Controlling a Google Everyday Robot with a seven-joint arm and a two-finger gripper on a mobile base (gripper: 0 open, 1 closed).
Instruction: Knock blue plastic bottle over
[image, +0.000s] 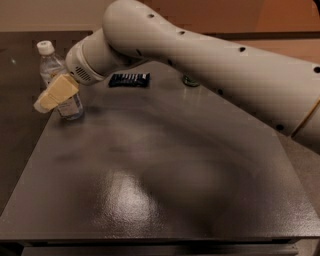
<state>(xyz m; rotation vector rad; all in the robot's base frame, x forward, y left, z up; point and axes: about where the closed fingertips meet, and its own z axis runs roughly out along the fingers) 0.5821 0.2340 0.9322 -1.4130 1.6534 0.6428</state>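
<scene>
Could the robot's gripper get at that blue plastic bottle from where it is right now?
Probably yes. The gripper is right at the blue plastic bottle, overlapping its label in this view, and nothing stands between them. The bottle is upright.

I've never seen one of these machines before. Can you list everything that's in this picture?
Bottle: one, clear bluish plastic with a white cap, upright at the table's far left corner.
Wrapper: one, dark blue, lying flat near the table's far edge.
Can: one, greenish, at the far edge, mostly hidden behind the arm.
Table: one, dark grey and glossy, filling most of the view.
Arm: one, white, reaching in from the right across the far side of the table.
Gripper: one, pale yellow, at the arm's end, in front of the bottle's middle; I cannot tell whether it touches the bottle.
</scene>
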